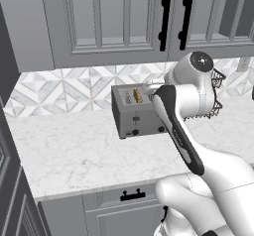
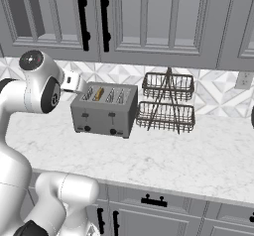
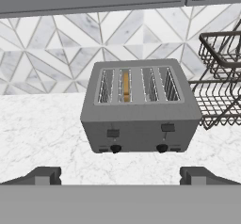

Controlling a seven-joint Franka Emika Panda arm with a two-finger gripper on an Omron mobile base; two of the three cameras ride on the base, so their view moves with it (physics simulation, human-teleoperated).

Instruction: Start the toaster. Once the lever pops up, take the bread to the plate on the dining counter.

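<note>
The grey four-slot toaster (image 3: 139, 124) stands on the marble worktop against the tiled wall, also seen in the left base view (image 1: 139, 113) and the right base view (image 2: 104, 113). The bread (image 3: 125, 85) sits down in the second slot from the left, only its golden edge showing (image 1: 138, 96) (image 2: 98, 94). Two dark slider tabs (image 3: 113, 133) and two black knobs (image 3: 115, 148) face me. My gripper (image 3: 121, 175) hovers in front of and slightly above the toaster, open, with nothing between its fingers. The plate and the dining counter are out of view.
A two-tier dark wire basket rack (image 2: 166, 103) stands just right of the toaster (image 3: 221, 77). Grey upper cabinets with black handles (image 2: 83, 17) hang above. Bare marble worktop (image 2: 188, 155) stretches in front and to the right.
</note>
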